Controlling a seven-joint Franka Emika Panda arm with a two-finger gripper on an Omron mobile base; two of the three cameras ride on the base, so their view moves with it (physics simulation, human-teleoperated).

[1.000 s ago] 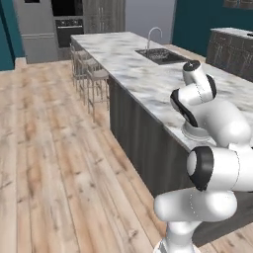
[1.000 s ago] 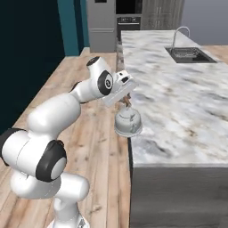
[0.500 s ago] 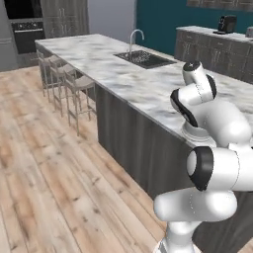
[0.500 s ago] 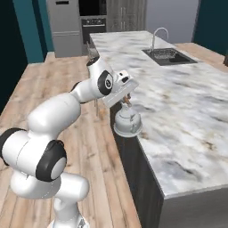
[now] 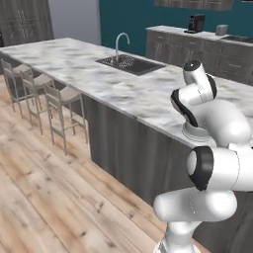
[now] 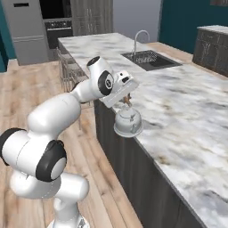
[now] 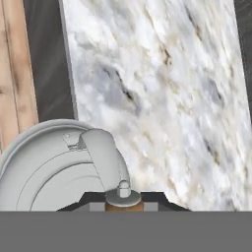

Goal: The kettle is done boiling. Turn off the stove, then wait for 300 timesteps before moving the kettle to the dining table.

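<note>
My gripper point(image 6: 127, 101) is shut on the top handle of the small light-grey kettle point(image 6: 128, 124). It holds the kettle upright at the near long edge of the dining table point(image 6: 187, 111), a marble-topped island with dark sides. In the hand view the kettle point(image 7: 49, 172) hangs partly over the marble of the dining table point(image 7: 162, 74) and partly over the dark side and wooden floor. In the left base view the kettle's base point(image 5: 197, 132) peeks out behind my arm, at the rim of the dining table point(image 5: 94, 79). The stove is on the back counter, at the right edge of the left base view.
An inset sink point(image 6: 149, 60) with a faucet point(image 5: 121, 42) lies farther along the island. Bar stools point(image 5: 59, 99) stand on the wooden floor beside it. A grey cabinet counter with a coffee machine point(image 5: 196, 22) runs behind, and a fridge point(image 6: 26, 26) stands at the far end.
The whole scene has swung in both base views, so the base has moved along the island. The gripper has stayed shut on the kettle in the same pose.
</note>
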